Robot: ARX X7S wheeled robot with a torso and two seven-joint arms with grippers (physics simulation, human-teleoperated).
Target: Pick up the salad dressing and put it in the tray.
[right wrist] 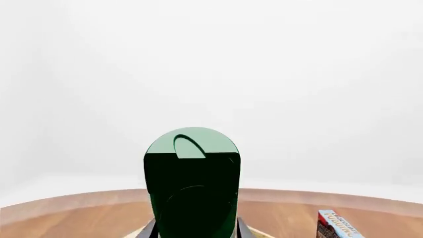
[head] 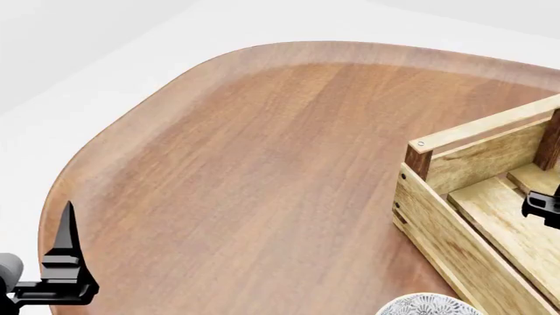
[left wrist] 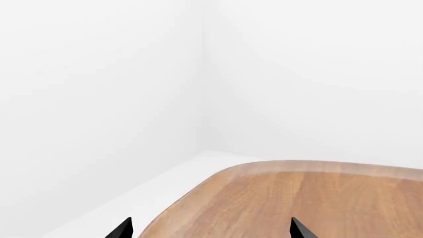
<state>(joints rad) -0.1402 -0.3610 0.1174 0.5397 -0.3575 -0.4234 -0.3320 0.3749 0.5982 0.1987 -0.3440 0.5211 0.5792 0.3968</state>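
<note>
Dark-green-capped salad dressing [right wrist: 191, 191] — upright, close

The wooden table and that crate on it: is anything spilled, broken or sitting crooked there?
Nothing stands out. The table looks clean, with no spill, and the slatted crate sits flat and looks intact. The green-capped dressing bottle shows close up between the right gripper's fingers, with no visible leak.
</note>
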